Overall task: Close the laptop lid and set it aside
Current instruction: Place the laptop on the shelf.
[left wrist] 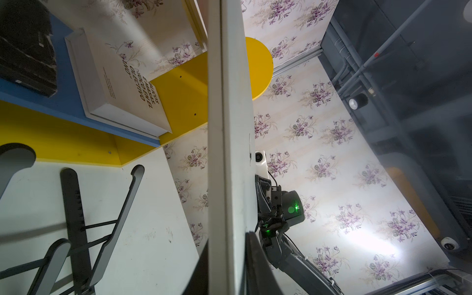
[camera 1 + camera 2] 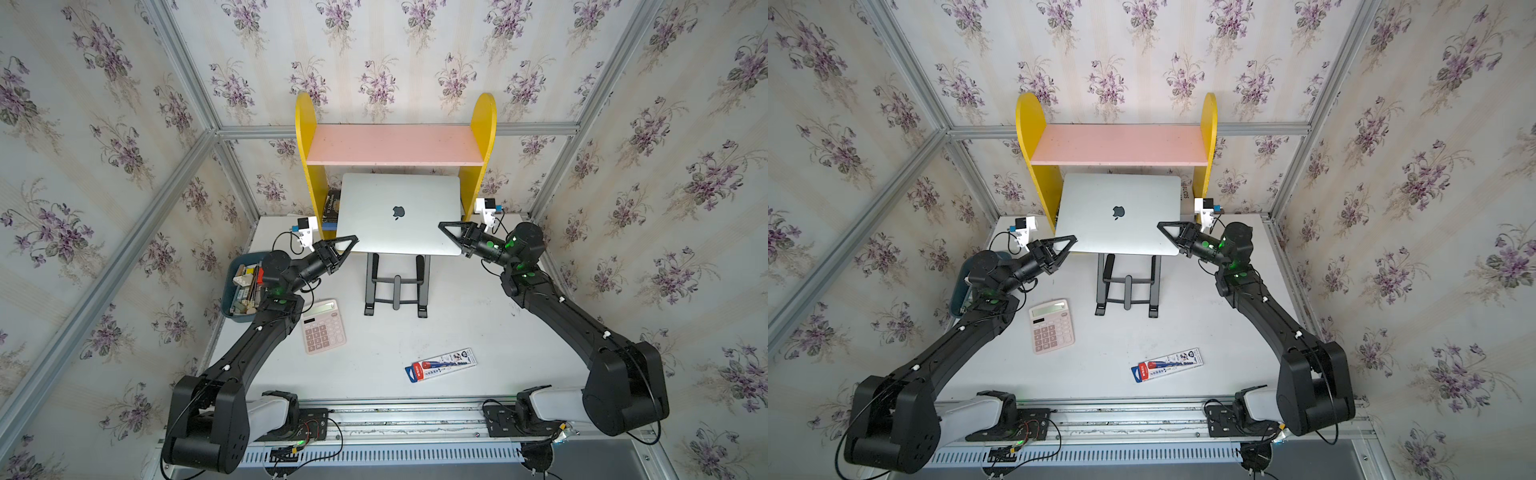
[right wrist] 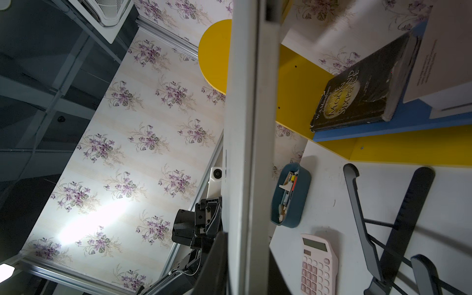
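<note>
The laptop lid (image 2: 399, 195) was shut (logo up); the left tool (image 2: 351, 241) and right tool (image 2: 446, 227) each pinched a side edge of the laptop (image 2: 415, 239) above the folding stand (image 2: 397, 286); setting it aside remained.

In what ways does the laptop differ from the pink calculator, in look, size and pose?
The laptop is silver, closed, with a dark logo; the pink calculator shows keys and a display. The laptop is far larger than the calculator. The laptop is held in the air by the left gripper and right gripper, over the black stand; the calculator lies on the table. Both are flat rectangles.
</note>
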